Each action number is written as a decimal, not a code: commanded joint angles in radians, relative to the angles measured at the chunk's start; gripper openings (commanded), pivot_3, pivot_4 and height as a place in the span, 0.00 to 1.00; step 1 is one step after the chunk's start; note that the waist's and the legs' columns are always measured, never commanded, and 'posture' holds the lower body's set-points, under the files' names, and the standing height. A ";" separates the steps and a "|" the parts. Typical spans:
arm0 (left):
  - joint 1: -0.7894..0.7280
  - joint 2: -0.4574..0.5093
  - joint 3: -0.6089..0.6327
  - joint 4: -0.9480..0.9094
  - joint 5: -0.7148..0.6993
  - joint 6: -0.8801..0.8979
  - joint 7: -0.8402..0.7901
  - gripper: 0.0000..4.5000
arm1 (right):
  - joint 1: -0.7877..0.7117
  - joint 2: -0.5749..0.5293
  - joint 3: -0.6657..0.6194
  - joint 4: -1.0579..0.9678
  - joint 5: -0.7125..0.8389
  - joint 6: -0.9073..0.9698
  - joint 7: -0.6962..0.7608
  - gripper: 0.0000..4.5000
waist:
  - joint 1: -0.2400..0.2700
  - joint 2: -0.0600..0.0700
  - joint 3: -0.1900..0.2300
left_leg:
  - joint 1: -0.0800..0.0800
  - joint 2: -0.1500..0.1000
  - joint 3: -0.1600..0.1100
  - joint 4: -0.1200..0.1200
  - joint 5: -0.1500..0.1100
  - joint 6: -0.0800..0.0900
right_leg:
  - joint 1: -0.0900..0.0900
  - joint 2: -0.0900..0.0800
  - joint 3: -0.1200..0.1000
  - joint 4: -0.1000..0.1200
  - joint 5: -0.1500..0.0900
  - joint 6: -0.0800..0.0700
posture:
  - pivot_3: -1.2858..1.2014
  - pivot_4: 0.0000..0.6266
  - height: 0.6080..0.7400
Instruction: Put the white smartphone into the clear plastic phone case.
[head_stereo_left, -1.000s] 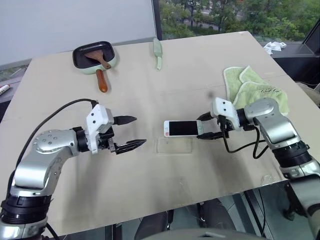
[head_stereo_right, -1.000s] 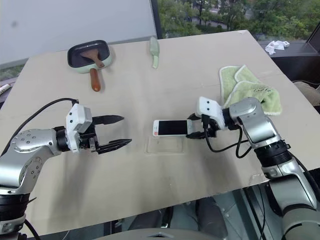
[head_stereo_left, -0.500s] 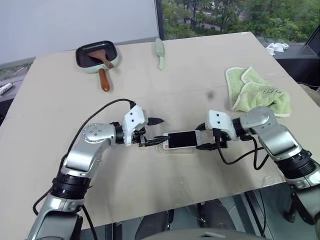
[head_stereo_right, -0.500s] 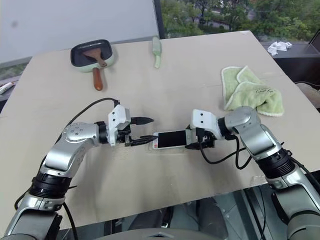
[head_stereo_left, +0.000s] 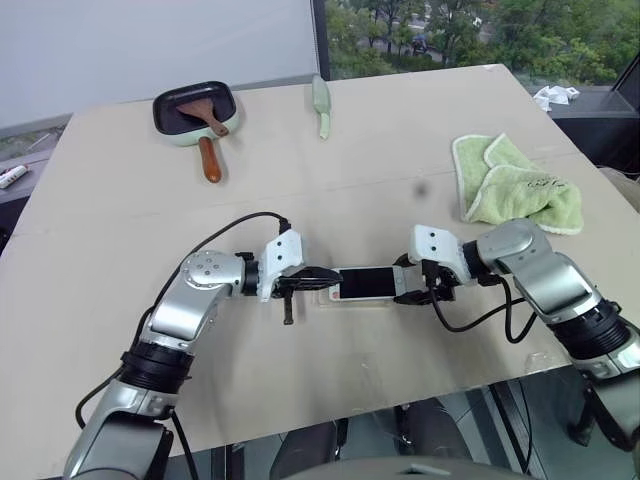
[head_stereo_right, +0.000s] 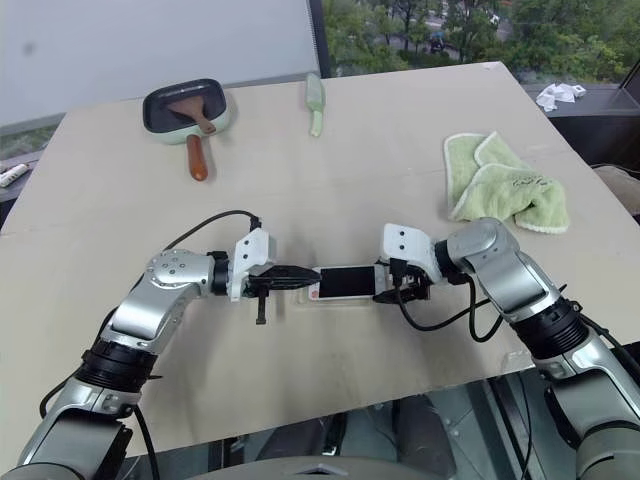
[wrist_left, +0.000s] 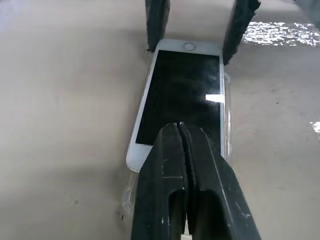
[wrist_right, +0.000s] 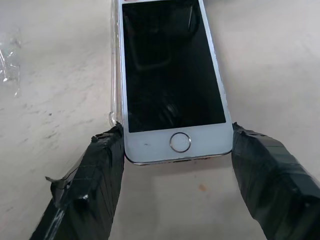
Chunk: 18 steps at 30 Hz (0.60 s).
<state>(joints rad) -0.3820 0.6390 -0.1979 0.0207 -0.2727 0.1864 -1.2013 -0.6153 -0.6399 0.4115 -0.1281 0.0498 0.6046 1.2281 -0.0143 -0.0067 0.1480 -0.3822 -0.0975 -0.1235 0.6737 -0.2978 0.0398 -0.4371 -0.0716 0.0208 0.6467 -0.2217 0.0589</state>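
Since a second ago my left gripper (wrist_left: 183, 150) has swung in and clenched empty at the white smartphone (wrist_right: 172, 85). My right gripper (wrist_right: 177, 165) grasps its home-button end over the clear plastic phone case (wrist_right: 114, 80).

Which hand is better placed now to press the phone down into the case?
The left hand: its shut fingers sit over the white smartphone, above the clear plastic phone case. The right hand grips the phone's end.
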 joint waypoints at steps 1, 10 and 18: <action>-0.016 -0.006 -0.021 0.028 0.037 -0.043 -0.011 0.01 | -0.007 -0.015 0.004 -0.045 0.009 0.013 0.003 0.63 | 0.000 0.000 0.000 | 0.000 0.000 0.000 0.000 0.000 0.000 | 0.000 0.000 0.000 0.000 0.000 0.000 | 0.52 0.24 1.00; -0.016 -0.022 -0.052 0.084 0.079 -0.092 -0.029 0.01 | -0.015 -0.025 0.021 -0.102 0.001 0.054 -0.020 0.63 | 0.000 0.000 0.000 | 0.000 0.000 0.000 0.001 0.000 0.000 | 0.000 0.000 0.000 0.001 0.000 0.000 | 0.52 0.24 1.00; -0.004 -0.029 -0.073 0.098 0.099 -0.106 -0.029 0.01 | -0.013 -0.028 0.027 -0.156 0.019 0.113 -0.018 0.63 | 0.000 -0.001 -0.001 | 0.000 0.000 0.000 0.002 0.000 0.000 | 0.001 0.000 0.000 0.001 0.000 0.000 | 0.52 0.24 1.00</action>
<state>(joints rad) -0.3986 0.6128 -0.2430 0.0958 -0.2030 0.0762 -1.2253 -0.6152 -0.6654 0.4424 -0.2252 0.0423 0.7154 1.2057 -0.0141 -0.0073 0.1473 -0.3819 -0.0976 -0.1235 0.6755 -0.2978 0.0398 -0.4365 -0.0718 0.0207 0.6481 -0.2217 0.0589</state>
